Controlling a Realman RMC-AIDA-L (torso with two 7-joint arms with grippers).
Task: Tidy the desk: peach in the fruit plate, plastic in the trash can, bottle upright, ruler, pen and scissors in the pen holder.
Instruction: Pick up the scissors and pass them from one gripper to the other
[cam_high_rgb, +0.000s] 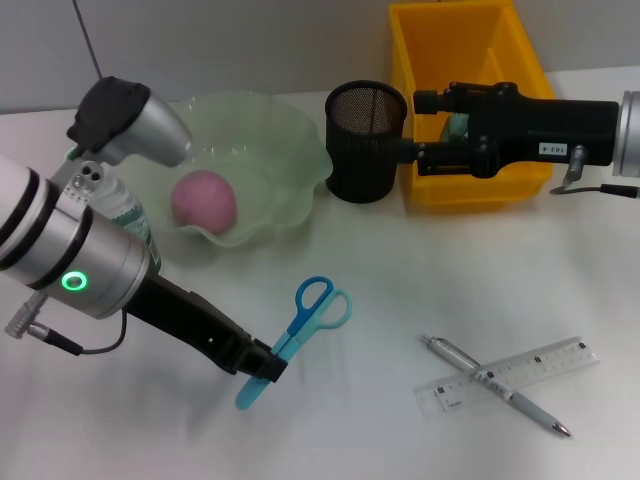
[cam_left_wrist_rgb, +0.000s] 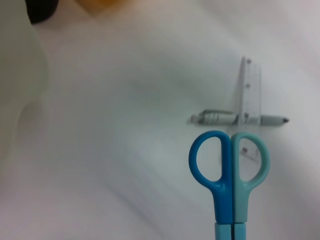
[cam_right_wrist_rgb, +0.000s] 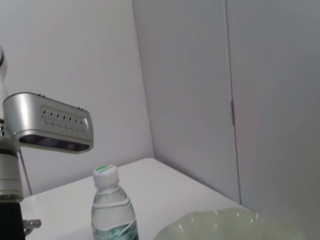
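Pinching the light-blue blade end of the blue-handled scissors (cam_high_rgb: 300, 328), the left end effector (cam_high_rgb: 262, 366) sits low over the white counter (cam_high_rgb: 380, 440), near its front edge. The scissors run from the closed fingers up and away, their two finger loops pointing to the right of the pale green wavy-edged fruit plate (cam_high_rgb: 290, 140). In the left wrist view the loops (cam_left_wrist_rgb: 229, 165) stand directly ahead of the end effector, with the clear plastic ruler (cam_left_wrist_rgb: 249, 95) and the silver pen (cam_left_wrist_rgb: 235, 119) crossed beyond them. On the counter the pen (cam_high_rgb: 495, 386) lies across the ruler (cam_high_rgb: 520, 372), well apart from the scissors, to the robot's right. A pink peach (cam_high_rgb: 204, 200) rests in the plate, and a clear water bottle with a white cap (cam_right_wrist_rgb: 113, 207) stands upright just beside it. The right end effector (cam_high_rgb: 415, 150) hovers between the black mesh pen holder (cam_high_rgb: 365, 140) and the yellow plastic bin (cam_high_rgb: 470, 60); its fingers are spread.
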